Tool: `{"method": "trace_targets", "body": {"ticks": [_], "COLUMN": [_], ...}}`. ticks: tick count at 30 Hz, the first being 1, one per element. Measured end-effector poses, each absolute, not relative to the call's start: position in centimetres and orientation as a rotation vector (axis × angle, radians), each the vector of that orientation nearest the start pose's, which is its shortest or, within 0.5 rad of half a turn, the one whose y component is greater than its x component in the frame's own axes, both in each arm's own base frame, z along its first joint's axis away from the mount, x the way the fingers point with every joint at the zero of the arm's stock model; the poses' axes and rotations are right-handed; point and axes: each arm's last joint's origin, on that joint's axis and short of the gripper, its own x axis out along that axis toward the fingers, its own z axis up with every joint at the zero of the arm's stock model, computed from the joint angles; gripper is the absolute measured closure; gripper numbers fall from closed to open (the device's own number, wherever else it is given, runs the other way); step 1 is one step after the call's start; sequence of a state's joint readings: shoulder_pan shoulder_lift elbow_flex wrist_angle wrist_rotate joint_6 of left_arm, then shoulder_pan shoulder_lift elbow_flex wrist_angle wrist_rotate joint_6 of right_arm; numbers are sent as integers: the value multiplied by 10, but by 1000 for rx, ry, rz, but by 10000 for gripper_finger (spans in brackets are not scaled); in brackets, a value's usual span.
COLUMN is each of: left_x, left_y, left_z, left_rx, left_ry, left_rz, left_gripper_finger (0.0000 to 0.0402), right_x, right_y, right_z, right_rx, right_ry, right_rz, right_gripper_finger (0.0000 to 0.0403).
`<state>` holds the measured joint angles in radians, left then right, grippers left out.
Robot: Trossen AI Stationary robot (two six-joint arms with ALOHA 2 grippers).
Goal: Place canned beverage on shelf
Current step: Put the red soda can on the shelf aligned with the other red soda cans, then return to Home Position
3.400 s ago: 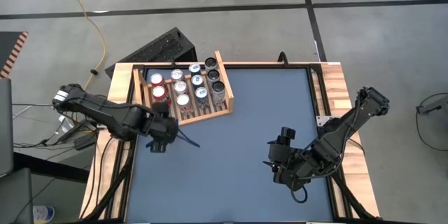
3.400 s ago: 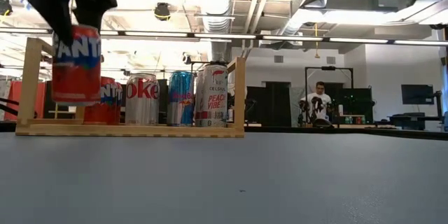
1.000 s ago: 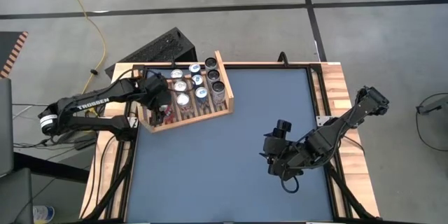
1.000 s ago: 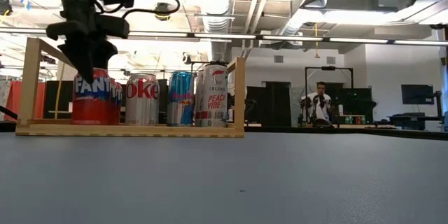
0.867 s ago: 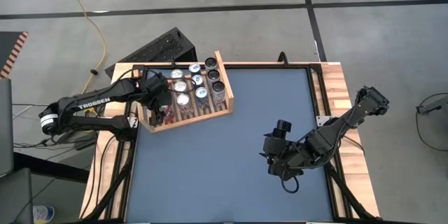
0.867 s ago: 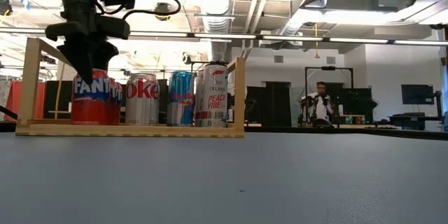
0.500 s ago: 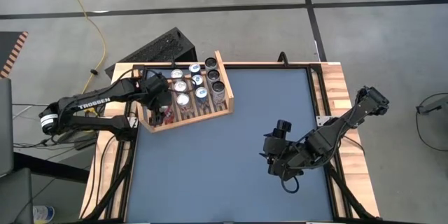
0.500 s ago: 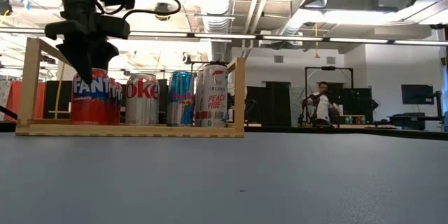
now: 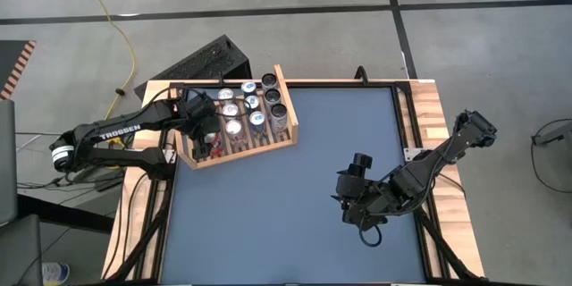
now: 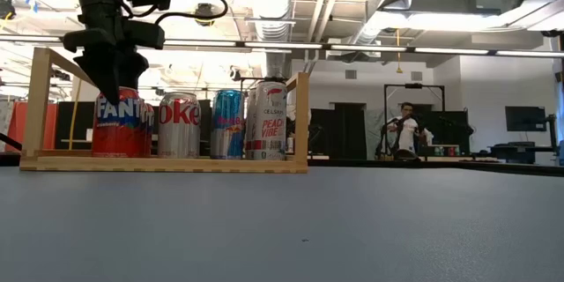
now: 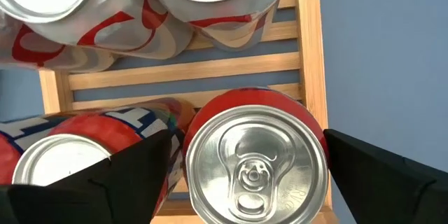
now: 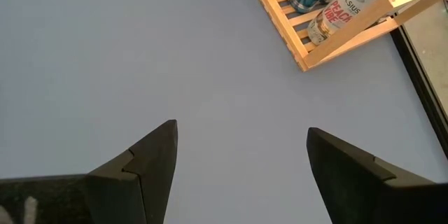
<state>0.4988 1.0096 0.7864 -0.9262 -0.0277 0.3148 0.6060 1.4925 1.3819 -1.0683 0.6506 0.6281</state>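
Note:
The light-wood slatted shelf (image 9: 284, 98) stands at the table's far left and holds several cans. A red Fanta can (image 11: 255, 168) stands upright on its base on the slats in the shelf's near left corner (image 10: 122, 128). My left gripper (image 11: 248, 136) hangs open over this can, pointing steeply down, with one finger on either side of the can's top. A dark gap shows beside one finger (image 11: 140, 161). My right gripper (image 12: 241, 129) is open over bare tabletop toward the right (image 9: 350, 214).
Beside the Fanta can stand a Coke can (image 10: 179, 125), a blue can (image 10: 227, 123) and a Celsius can (image 10: 267, 119). A black ridged box (image 9: 201, 61) lies behind the shelf, off the table. A person (image 10: 405, 132) is far back in the room.
My left gripper has moved over the shelf's near left corner and its fingers have parted from the Fanta can. The can has come down onto the slats and stands on its own.

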Motion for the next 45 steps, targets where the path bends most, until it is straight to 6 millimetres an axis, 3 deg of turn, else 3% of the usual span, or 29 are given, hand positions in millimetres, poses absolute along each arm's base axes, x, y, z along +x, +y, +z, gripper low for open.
{"method": "trace_targets", "body": {"ticks": [22,38,45], "left_x": [147,148,147], "left_y": [81,76,58], "left_z": [245,289,337], "left_rx": [-9,-50,-113], "left_ry": [1214,1157,1063], "left_rz": [315,293,238], "left_gripper_finger": [44,44,44], "right_x": [244,244,257], "right_y": [147,147,150], "right_z": [315,315,310], "right_rx": [-112,-113,-179], "right_ry": [876,876,780], "right_rz": [-325,-325,-261], "right_gripper_finger": [112,112,112]}}
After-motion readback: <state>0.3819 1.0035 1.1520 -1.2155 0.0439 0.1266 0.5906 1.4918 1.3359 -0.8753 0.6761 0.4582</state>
